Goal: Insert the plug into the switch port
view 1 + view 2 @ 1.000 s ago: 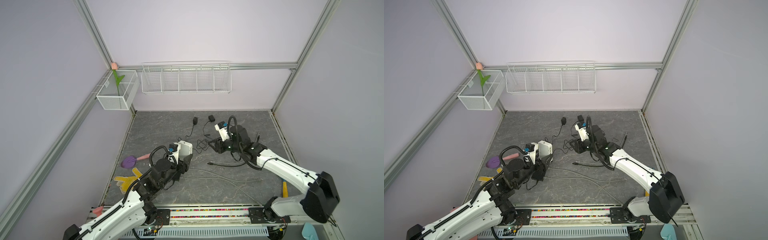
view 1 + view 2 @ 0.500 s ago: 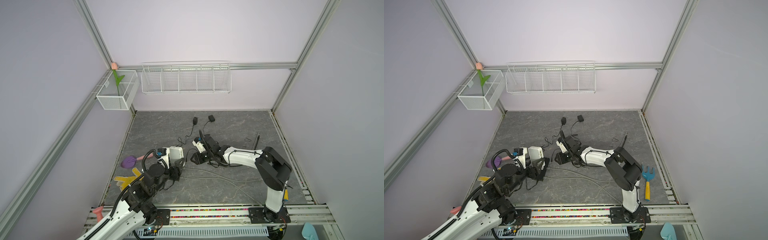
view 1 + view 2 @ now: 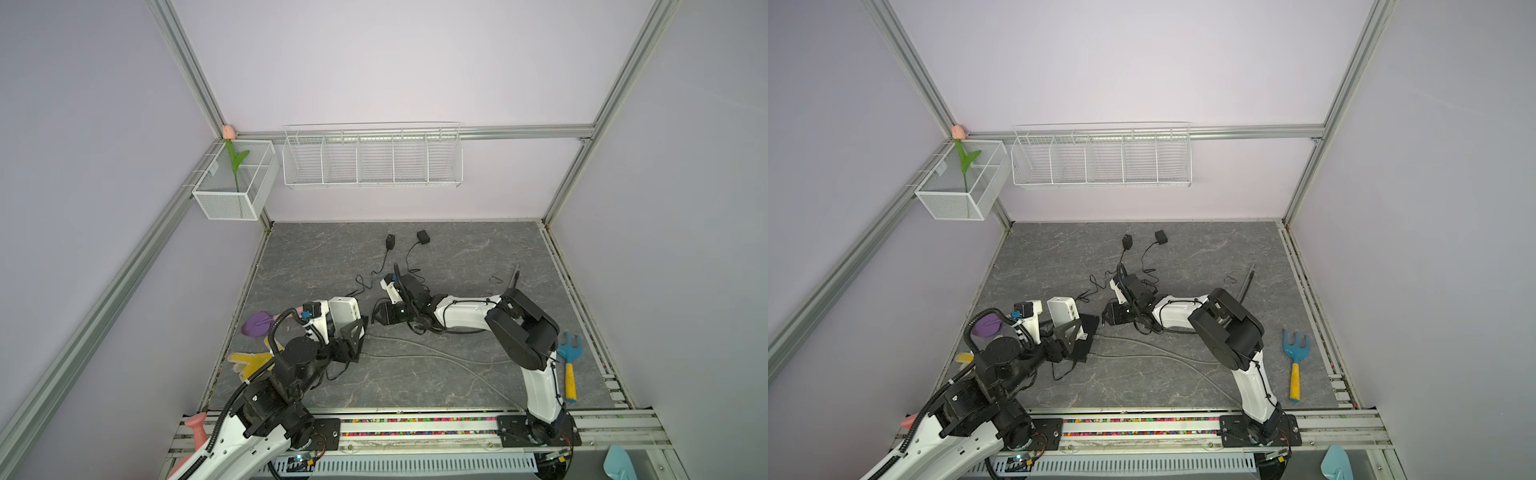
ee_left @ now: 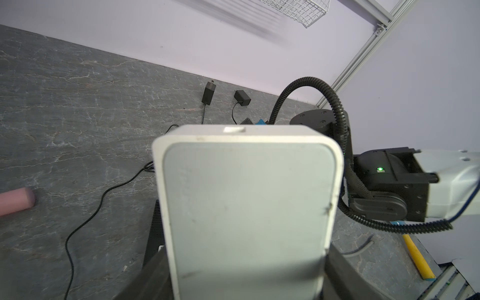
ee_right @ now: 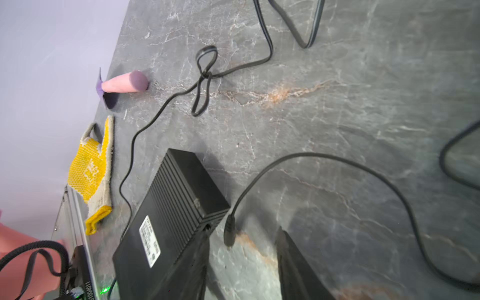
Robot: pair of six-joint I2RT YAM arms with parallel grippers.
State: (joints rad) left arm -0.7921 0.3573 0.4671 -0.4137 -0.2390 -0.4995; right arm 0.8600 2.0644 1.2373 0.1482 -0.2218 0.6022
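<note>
**Plug loose beside the port**

Misgrip is the first risk. The right hand (image 5: 244, 241) straddles the plug (image 5: 230, 231) with jaws partly apart, gripping nothing. Closing askew could flick the barrel aside or pinch its cable. The plug lies on the bench (image 3: 415, 386) just beside the port end of the black box (image 5: 176, 207), low in the right wrist view. The left hand (image 3: 352, 330) clamps the white box (image 4: 246, 207) upright; which box is the switch I cannot tell. Unbraced, the black box would likely slide under a push. Looped cords (image 5: 205, 75) crowd that view's upper middle, and a glove (image 5: 91, 171) and the wall hem its left. Open bench lies at centre right in both top views.
</note>
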